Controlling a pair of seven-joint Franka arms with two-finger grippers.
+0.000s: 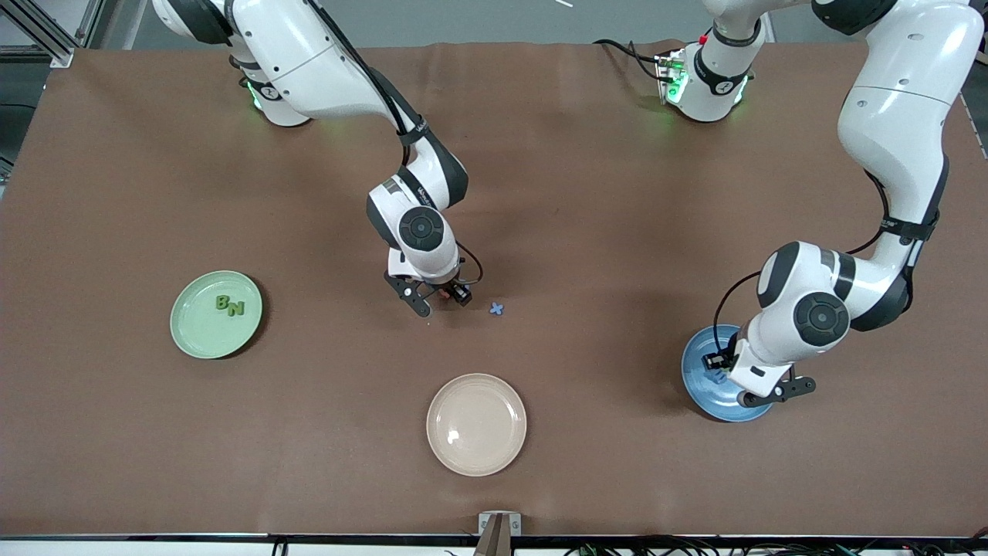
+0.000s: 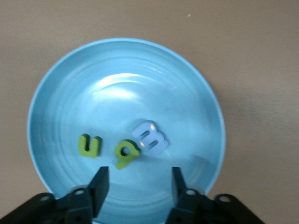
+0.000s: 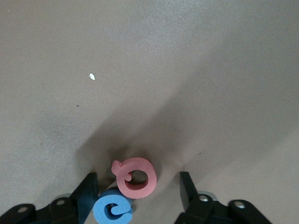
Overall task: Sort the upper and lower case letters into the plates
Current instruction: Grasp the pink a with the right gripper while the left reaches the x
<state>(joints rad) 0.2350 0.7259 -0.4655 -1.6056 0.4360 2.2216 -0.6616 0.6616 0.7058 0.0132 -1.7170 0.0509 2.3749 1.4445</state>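
Left hand (image 2: 136, 186) over blue plate (image 1: 698, 390) near the bench's left-arm end, fingers apart, empty; three letters (image 2: 124, 148) lying inside. Right hand (image 3: 138, 193) low at mid-bench, fingers apart astride pink letter (image 3: 135, 176) touching blue letter (image 3: 112, 210). Green plate (image 1: 193, 332) holding two letters; blue cross-shaped letter (image 1: 497, 309) loose beside right hand. Risk: closing could pinch both touching pieces, or flick one away.
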